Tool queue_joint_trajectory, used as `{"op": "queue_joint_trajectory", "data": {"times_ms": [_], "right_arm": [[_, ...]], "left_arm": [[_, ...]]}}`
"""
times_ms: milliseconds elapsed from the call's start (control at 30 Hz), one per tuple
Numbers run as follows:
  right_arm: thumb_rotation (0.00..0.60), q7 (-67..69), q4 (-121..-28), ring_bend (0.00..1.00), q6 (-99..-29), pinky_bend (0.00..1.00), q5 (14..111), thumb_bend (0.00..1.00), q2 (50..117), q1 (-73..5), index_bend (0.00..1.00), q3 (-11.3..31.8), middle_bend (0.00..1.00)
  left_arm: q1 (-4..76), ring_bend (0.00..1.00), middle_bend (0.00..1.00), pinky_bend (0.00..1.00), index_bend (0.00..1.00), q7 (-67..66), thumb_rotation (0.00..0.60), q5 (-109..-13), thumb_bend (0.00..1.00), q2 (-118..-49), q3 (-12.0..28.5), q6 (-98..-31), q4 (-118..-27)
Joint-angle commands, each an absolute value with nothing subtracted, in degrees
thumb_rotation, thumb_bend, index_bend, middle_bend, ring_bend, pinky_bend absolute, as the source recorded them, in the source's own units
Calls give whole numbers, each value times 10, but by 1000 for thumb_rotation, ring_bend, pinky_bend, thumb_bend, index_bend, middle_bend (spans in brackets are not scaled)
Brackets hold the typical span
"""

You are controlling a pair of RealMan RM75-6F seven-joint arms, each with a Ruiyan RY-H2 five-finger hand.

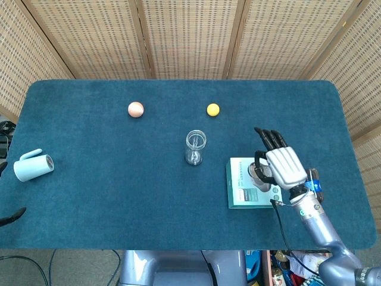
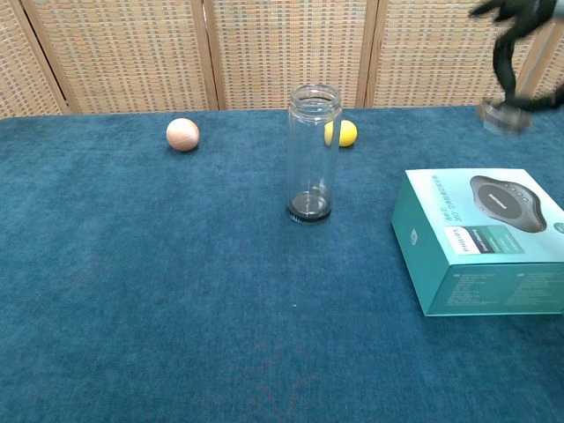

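My right hand hangs above the teal box, its dark fingers spread toward the far side. It pinches a small round metal lid that is off the box. In the chest view the lid hangs blurred high above the box, under the hand at the top right corner. A clear glass jar stands upright and uncapped left of the box, also seen mid-table in the chest view. Only a dark tip shows at the lower left edge, probably my left hand.
A peach ball and a yellow ball lie toward the far side. A pale blue mug lies on its side at the far left. A bottle with a blue label is mostly hidden under my right wrist.
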State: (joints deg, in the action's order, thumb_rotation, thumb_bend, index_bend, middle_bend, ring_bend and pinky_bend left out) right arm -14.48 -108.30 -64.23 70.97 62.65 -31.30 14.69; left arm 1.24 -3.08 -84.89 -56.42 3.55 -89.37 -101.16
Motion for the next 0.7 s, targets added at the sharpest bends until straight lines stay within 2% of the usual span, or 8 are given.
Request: {"op": "queue_joint_trajectory", "data": {"times_ms": [33, 167, 333, 467, 700], "right_arm": [[600, -170, -1124, 0, -639, 106, 663, 640, 595, -339, 670, 190, 82], [600, -207, -1158, 0, -625, 121, 593, 639, 574, -382, 670, 235, 87], [600, -263, -1171, 0, -608, 123, 524, 640, 580, -441, 670, 262, 87], [600, -319, -1167, 0, -609, 124, 454, 639, 620, -505, 670, 272, 91], [600, -403, -1095, 0, -627, 123, 331, 640, 720, -610, 670, 263, 91]], "left_arm": [[14, 0, 0, 0, 0, -28, 600, -846, 89, -563, 37, -891, -1011], [17, 0, 0, 0, 0, -24, 600, -838, 89, -561, 41, -887, -1010], [19, 0, 0, 0, 0, -24, 600, -833, 89, -561, 43, -883, -1011], [21, 0, 0, 0, 0, -23, 600, -835, 88, -560, 43, -881, -1014], [21, 0, 0, 0, 0, -24, 600, -831, 88, -560, 43, -881, -1012]]}}
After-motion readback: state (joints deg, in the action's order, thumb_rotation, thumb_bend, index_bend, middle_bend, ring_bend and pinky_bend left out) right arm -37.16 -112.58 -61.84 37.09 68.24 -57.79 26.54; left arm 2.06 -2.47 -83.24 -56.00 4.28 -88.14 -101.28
